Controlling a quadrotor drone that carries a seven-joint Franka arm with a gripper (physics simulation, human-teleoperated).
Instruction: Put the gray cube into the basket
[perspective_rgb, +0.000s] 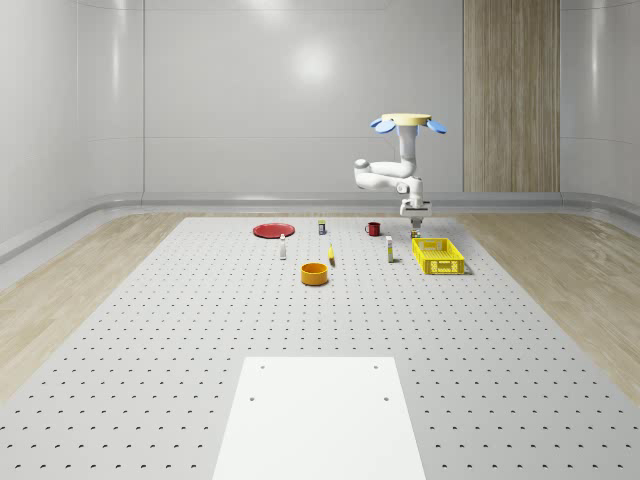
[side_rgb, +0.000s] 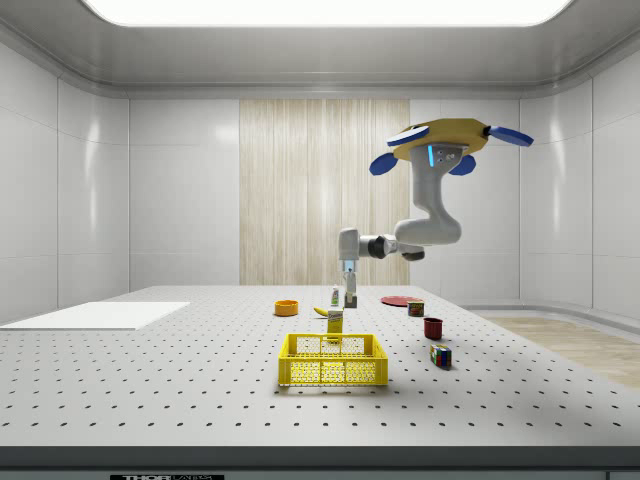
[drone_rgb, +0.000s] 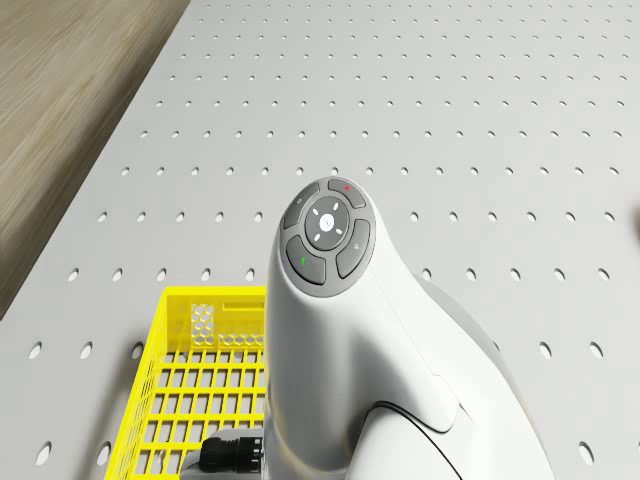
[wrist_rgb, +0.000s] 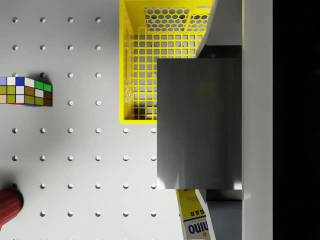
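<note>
A gray cube (wrist_rgb: 200, 125) sits between my two fingers (wrist_rgb: 220, 30), so the gripper (side_rgb: 349, 300) is shut on it. The yellow mesh basket (perspective_rgb: 438, 256) (side_rgb: 332, 360) (wrist_rgb: 150, 60) stands on the perforated table. In the wrist view the cube overlaps one end wall of the basket and the table just outside it. My gripper (perspective_rgb: 415, 222) hangs above the basket's far end, well over its rim. The drone (perspective_rgb: 408, 122) (side_rgb: 445, 140) hovers above that spot, with the arm bent down from it. The basket (drone_rgb: 190, 390) lies below the arm in the drone view.
A sugar box (side_rgb: 335, 318) (wrist_rgb: 195, 220) stands just past the basket's end. A Rubik's cube (wrist_rgb: 26, 91) (side_rgb: 440, 355) and a red mug (perspective_rgb: 373, 228) (wrist_rgb: 7, 205) are nearby. An orange bowl (perspective_rgb: 315, 273), a red plate (perspective_rgb: 273, 230), small bottles (perspective_rgb: 283, 247) and a white sheet (perspective_rgb: 318, 415) lie farther off.
</note>
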